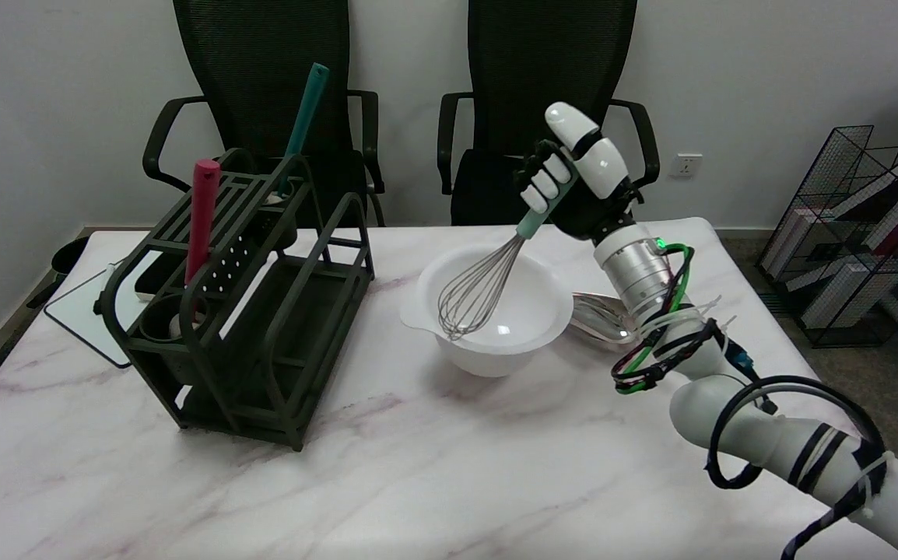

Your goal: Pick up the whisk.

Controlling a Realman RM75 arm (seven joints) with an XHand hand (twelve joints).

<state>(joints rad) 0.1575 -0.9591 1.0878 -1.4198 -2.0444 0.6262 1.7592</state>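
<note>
The whisk (480, 288) has a teal handle and a silver wire head. My right hand (577, 179) grips the handle above the far right rim of a white bowl (527, 342). The whisk slants down to the left, and its wire head hangs inside the bowl near the front left rim. I cannot tell whether the wires touch the bowl. My fingers wrap the handle and hide most of it.
A dark green utensil rack (262, 311) stands left of the bowl, holding a red-handled tool (201, 218) and a teal-handled tool (305, 109). A shiny metal item (601, 315) lies just right of the bowl. Two black chairs (542, 101) stand behind the table. A white board (95, 311) lies at the left edge.
</note>
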